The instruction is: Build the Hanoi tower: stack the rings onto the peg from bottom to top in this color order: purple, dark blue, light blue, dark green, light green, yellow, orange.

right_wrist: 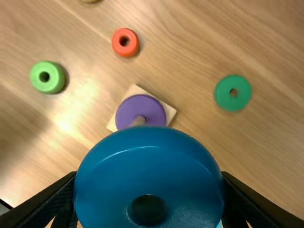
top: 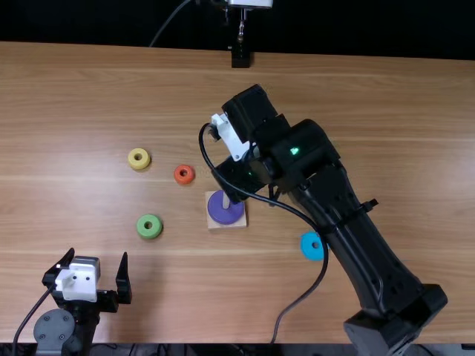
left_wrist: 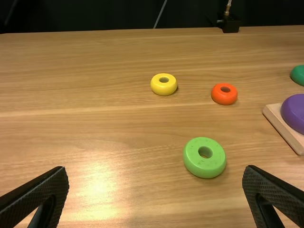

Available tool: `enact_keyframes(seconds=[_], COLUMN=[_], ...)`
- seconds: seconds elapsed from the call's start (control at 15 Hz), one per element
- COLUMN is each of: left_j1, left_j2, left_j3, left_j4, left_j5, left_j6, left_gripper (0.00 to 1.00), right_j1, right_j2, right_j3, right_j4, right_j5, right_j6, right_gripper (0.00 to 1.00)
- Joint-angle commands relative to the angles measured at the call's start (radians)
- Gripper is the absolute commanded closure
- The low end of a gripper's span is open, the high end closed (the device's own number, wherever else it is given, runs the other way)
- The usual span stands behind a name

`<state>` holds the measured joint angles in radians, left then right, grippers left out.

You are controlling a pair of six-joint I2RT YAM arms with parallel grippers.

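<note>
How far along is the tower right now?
Done: the purple ring is on the peg. In hand: the dark blue ring, between the right gripper's fingers, not yet stacked. Left: light blue, dark green, light green, yellow and orange, all on the table.

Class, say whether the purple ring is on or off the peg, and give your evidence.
On: the peg pokes up through the purple ring, which sits on the wooden base.
</note>
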<state>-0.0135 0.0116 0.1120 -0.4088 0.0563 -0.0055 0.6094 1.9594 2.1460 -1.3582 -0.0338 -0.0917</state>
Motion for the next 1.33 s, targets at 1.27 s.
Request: enact_keyframes(seconds=[1.27], left_j1=[-0.008], left_j2=[-0.012], left_j3=[-0.112], left_j4=[-0.077], left_j5=[0.006], left_j6=[-0.006], left_gripper=[0.0], right_j1=[0.029], right_j2=[0.099], right_j3=[0.037], right_j4=[0.01], right_j5=[-0.005], right_j6=[-0.008], right_gripper=[1.0])
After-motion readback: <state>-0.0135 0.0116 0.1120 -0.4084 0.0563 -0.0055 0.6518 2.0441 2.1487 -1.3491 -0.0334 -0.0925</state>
